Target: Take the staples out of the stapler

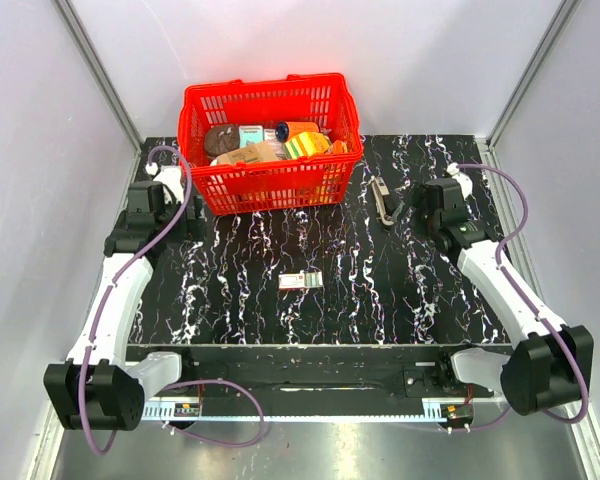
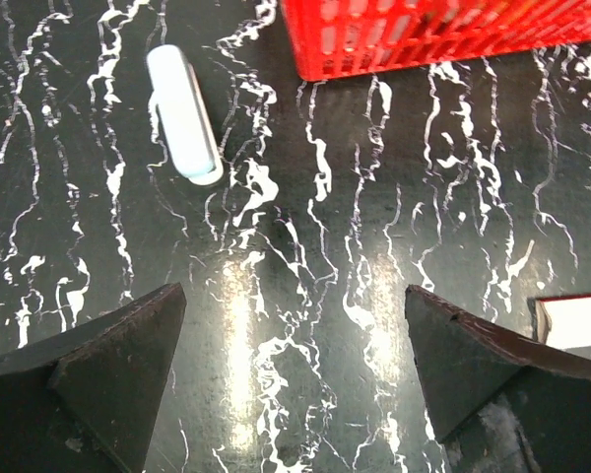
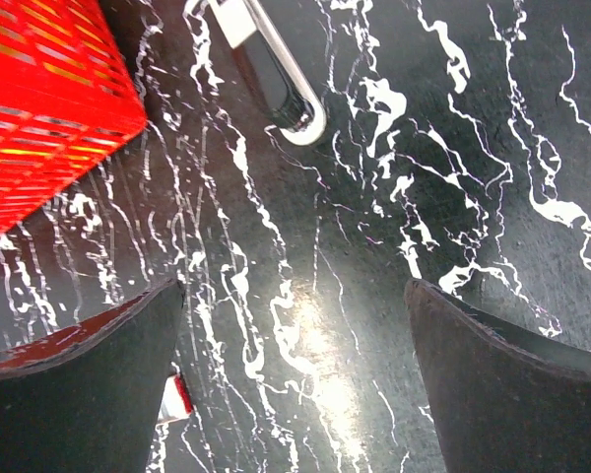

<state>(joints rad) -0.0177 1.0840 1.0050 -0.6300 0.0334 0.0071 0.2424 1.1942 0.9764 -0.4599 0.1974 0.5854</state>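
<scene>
Stapler [image 1: 383, 200] lies flat on table [image 1: 230, 320], right of red basket [image 1: 195, 130], beside right gripper [image 3: 295, 291]. Right gripper spread wide, empty; left gripper [image 2: 294, 296] likewise (nothing between fingers).

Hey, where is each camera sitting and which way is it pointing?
Top view: above and behind the arms, looking down on the table, basket and stapler; left arm and right arm show whole.
Left wrist: on the left arm, aimed down past the open left gripper at the table and basket's edge.
Right wrist: on the right arm, aimed down past the open right gripper at the stapler's end.
Shared: both wrist views catch the basket and the small box.
</scene>
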